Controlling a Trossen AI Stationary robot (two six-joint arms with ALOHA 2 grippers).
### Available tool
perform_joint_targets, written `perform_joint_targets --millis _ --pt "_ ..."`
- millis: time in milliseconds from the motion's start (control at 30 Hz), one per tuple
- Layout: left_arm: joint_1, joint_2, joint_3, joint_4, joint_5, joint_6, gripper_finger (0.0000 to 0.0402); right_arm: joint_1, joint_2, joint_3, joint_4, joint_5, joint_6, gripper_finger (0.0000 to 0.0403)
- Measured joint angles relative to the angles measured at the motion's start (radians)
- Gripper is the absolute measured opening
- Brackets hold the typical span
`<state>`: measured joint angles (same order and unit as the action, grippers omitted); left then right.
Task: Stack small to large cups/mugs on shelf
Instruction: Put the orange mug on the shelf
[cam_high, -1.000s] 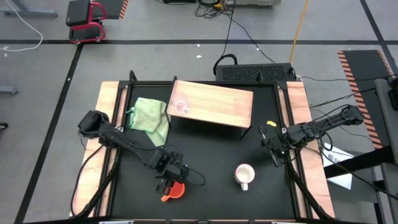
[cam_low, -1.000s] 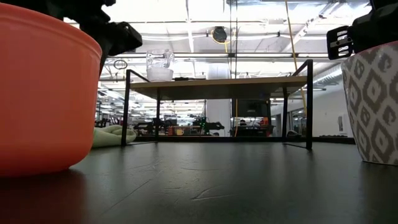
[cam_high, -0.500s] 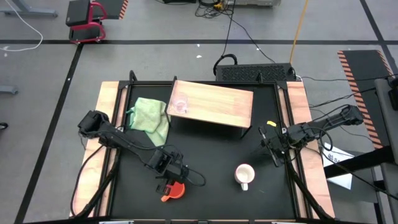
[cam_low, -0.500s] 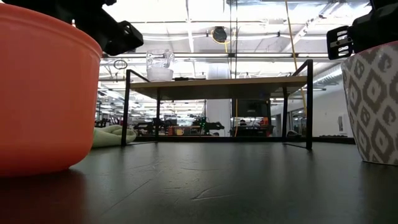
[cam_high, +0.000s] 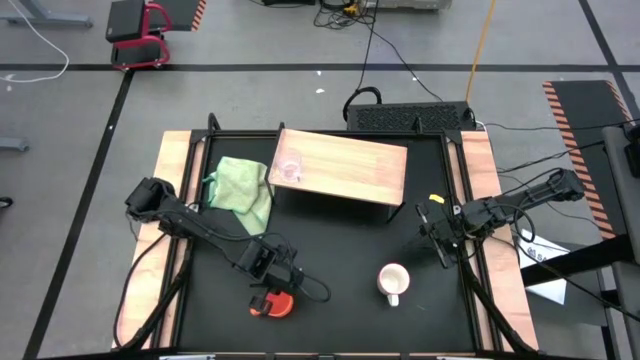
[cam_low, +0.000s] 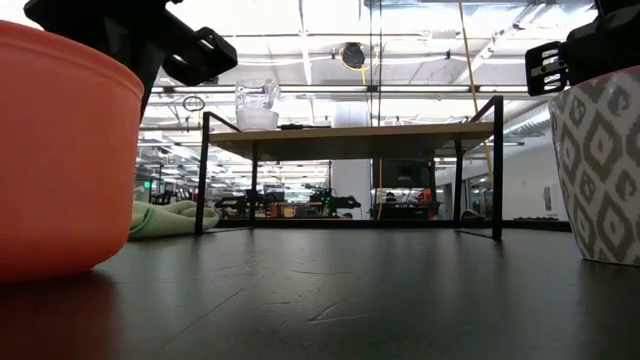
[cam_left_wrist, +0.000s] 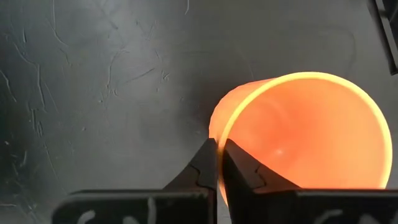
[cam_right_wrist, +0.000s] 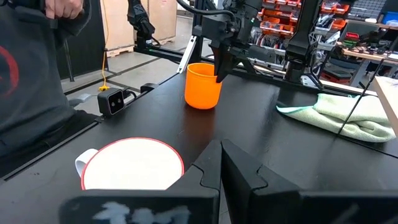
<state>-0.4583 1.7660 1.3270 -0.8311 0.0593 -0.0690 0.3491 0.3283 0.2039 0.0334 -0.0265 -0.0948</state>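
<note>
The orange mug (cam_high: 273, 304) stands upright on its base on the black tabletop near the front edge; it also shows in the right wrist view (cam_right_wrist: 203, 85). My left gripper (cam_left_wrist: 217, 163) is shut on its rim. The white mug (cam_high: 392, 281) stands upright on the tabletop to the right, close below my right gripper (cam_right_wrist: 221, 160), which hangs shut with nothing in it. The clear glass cup (cam_high: 289, 170) stands on the left end of the wooden shelf (cam_high: 350, 165). My left gripper pinches the orange mug's rim (cam_left_wrist: 219, 134) between its two fingers, one finger (cam_left_wrist: 239, 168) inside the mug and one (cam_left_wrist: 202, 167) outside. The fingers come from above, pointing down. The mug stays upright with its base on the tabletop.
A light green cloth (cam_high: 241, 186) lies on the tabletop left of the shelf. The shelf stands on thin dark legs (cam_low: 203, 170) with open room beneath it. A person (cam_right_wrist: 31, 74) stands beyond the table's front edge. Pale wooden strips (cam_high: 170, 200) run along the table's sides.
My left gripper has shut on the orange mug's rim. The mug has slid a little toward the table's left edge, staying upright on the tabletop.
</note>
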Motion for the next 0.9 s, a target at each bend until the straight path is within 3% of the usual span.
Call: perform_joint_targets --millis 233,467,900 --pt "0.027 -0.017 0.000 -0.004 0.014 0.036 0.0005 0.000 0.000 0.000 0.000 0.000 0.000 0.0000" --pt "0.087 -0.121 0.000 -0.005 0.028 0.062 0.0004 0.000 0.000 0.000 -0.004 0.000 0.001 0.0000" --pt "0.139 -0.386 0.000 0.067 -0.099 0.158 0.0004 0.000 0.000 0.000 -0.009 0.000 0.003 0.0000"
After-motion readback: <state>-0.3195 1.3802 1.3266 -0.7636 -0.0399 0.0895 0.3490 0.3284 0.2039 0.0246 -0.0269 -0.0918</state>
